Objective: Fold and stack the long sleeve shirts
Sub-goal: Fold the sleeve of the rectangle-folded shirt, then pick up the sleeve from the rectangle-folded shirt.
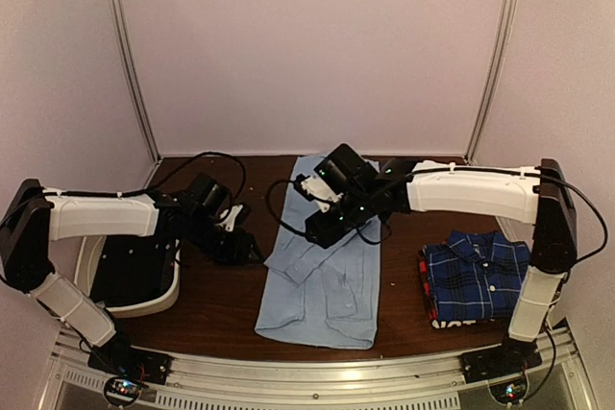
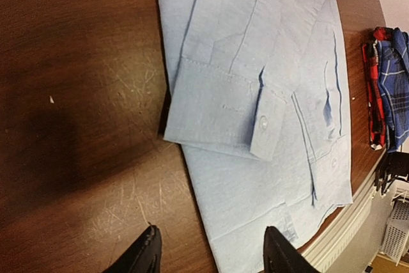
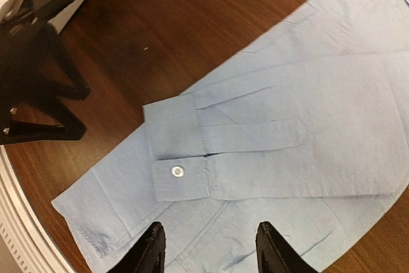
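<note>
**Light blue shirt set for its end-to-end fold**

Light blue shirt [image 1: 322, 280] lies flat on the desk [image 1: 211, 309], directly beneath the right jaws and just ahead of the left jaws. It is narrowed to a long strip with a sleeve laid across its body. Both pairs of jaws stand apart and hold nothing.

The buttoned cuff [image 2: 217, 110] sits ahead of the left jaws, its corner reaching slightly past the strip's edge. The right wrist view shows the same cuff just beyond the tips of the right jaws. The plaid shirt [image 1: 478, 276] rests folded on a red and black one [image 2: 372, 87], well off to the outer side of the right jaws. The bin [image 1: 144, 306] lies to the outer side of the left jaws.

The step in hand appears to be folding the strip end to end. To do it well, each pair of jaws should probably pinch one corner of the same end and catch every layer. Lifting level and together should keep the sleeve from sliding out before the end is laid square on the other. The protruding cuff may need tucking in first.
</note>
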